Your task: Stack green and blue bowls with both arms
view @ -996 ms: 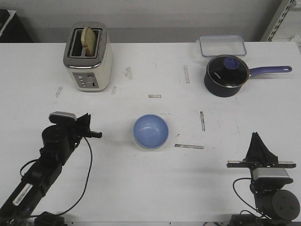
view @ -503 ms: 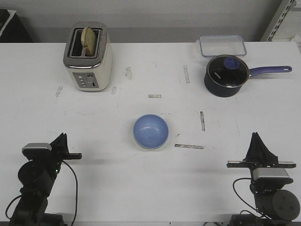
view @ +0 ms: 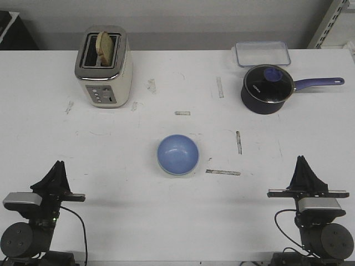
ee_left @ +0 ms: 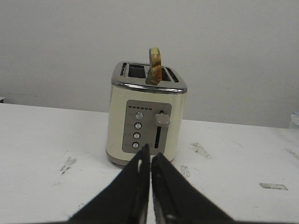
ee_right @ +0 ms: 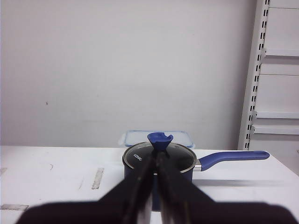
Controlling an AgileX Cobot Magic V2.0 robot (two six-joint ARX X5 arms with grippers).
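**Front view: left arm pulls back to its rest post, stack looks done**

Front view shows the change plainly. One second ago the left gripper (view: 57, 169) was stretched out over the table, pointing toward the blue bowl (view: 177, 154) from about nine o'clock of it; half a second ago it had retreated part way; now it sits folded at the near edge, around seven o'clock on the table (view: 138, 210), well apart from the bowl. Its jaws are pressed together and hold nothing, which the left wrist view confirms, the closed fingers aimed at the toaster (ee_left: 147, 118). The right gripper (view: 304, 164) has not moved across the three moments, parked at five o'clock, likewise closed and empty, facing the saucepan (ee_right: 159, 161).

The blue bowl sits at the table's centre, unmoved. A thin pale rim shows along its lower edge; that may be the green bowl beneath it, though it is too slight to say for certain. No separate green bowl is visible anywhere else. Taken together, my judgement is that the stacking is finished and both arms have gone home.
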